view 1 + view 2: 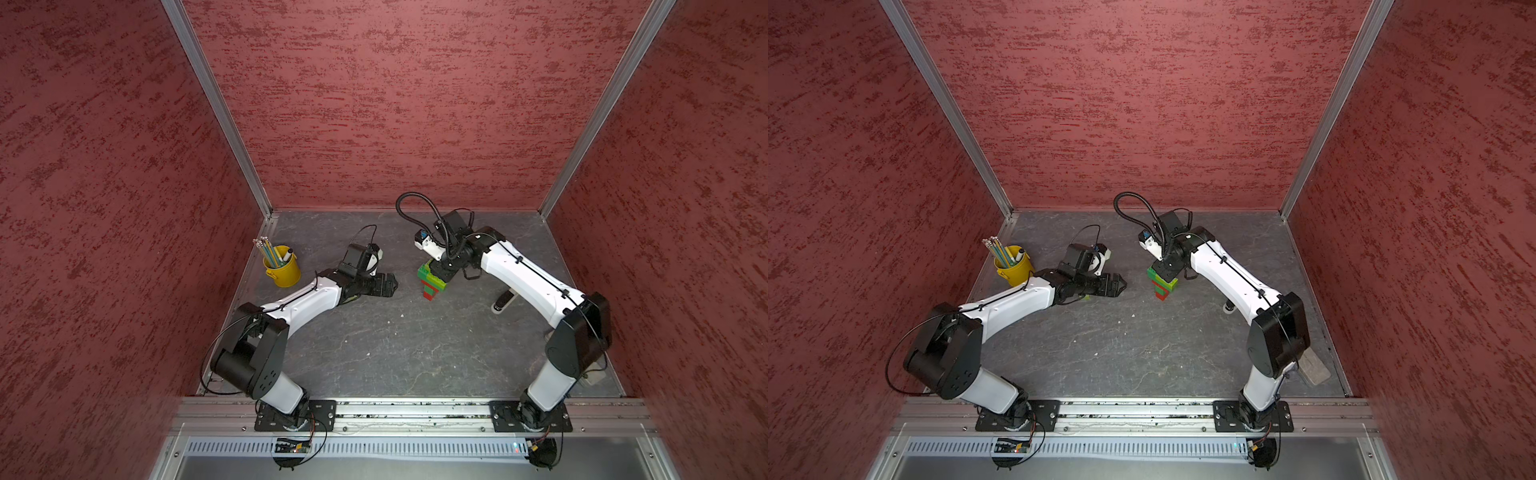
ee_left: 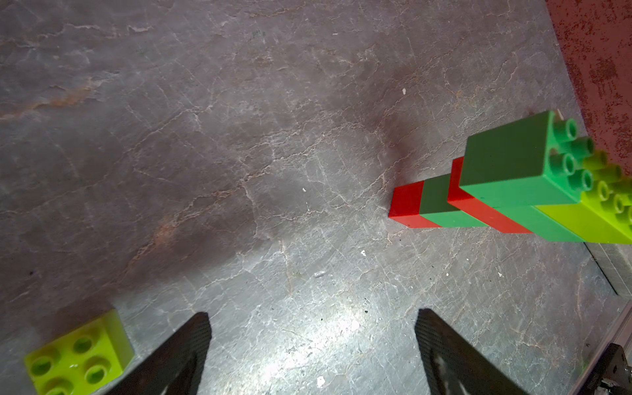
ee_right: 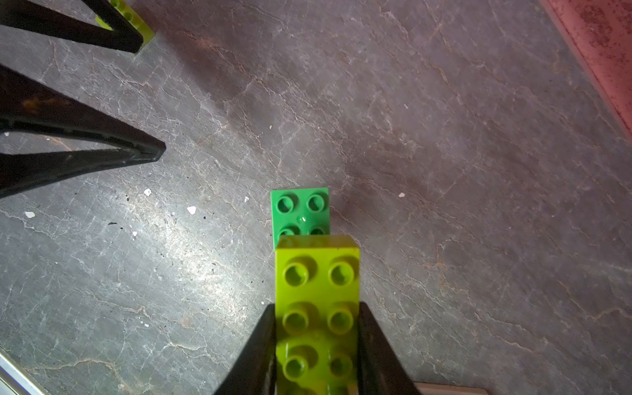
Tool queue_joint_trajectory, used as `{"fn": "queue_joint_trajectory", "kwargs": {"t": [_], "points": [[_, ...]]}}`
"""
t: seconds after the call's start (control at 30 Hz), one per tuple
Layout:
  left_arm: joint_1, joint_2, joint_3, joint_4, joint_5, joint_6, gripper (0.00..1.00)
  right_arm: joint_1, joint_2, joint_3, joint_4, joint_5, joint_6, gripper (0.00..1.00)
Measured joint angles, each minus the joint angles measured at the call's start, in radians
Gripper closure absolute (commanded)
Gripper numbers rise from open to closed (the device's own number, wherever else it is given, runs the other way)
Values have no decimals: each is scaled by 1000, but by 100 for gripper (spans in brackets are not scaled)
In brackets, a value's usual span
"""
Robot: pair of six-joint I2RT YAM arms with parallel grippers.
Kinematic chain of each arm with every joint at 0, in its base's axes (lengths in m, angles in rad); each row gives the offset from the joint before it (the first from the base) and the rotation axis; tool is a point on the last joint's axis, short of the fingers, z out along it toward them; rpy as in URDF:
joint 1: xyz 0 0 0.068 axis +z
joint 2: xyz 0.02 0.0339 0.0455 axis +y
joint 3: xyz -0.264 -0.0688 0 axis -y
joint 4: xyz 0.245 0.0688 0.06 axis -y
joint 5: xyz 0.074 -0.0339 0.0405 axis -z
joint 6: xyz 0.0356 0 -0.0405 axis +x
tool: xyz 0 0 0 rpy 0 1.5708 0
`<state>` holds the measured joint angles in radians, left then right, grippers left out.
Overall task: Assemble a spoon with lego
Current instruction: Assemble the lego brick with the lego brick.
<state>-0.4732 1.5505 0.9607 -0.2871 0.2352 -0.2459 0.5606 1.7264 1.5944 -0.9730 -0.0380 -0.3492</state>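
No lettering large enough to be read is offered by the arms or the bricks. The right arm is reached forward and bent down at the wrist, so that the right gripper (image 3: 317,307) is pointed at the table (image 1: 395,357) from above. Its jaws are closed tight on the lime top brick of the spoon (image 1: 434,286), the fingers (image 3: 260,349) being pressed against both sides of that brick. The spoon is held upright near the middle of the table, with the wide green and lime head uppermost and the red end of the stem down at the surface (contact there seems likely but cannot be confirmed). The left arm is stretched low across the table, and the left gripper (image 2: 313,314) is spread wide with nothing between its fingers, aimed toward the spoon but well apart from it. A loose lime brick (image 2: 79,355) is seen studs-up just beside it. The table is faced in a dark grey, veined, slate-like sheet. A yellow cup (image 1: 286,272) of pencils (image 1: 266,249) is stood near the far left corner. The cell is enclosed by red mottled walls (image 1: 374,104) framed in aluminium.
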Motion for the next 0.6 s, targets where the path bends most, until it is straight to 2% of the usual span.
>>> {"fn": "queue_joint_trajectory", "kwargs": {"t": [0.6], "points": [[0,0,0,0,3,0,4,11,35,0,0,-2,-11,71]]}}
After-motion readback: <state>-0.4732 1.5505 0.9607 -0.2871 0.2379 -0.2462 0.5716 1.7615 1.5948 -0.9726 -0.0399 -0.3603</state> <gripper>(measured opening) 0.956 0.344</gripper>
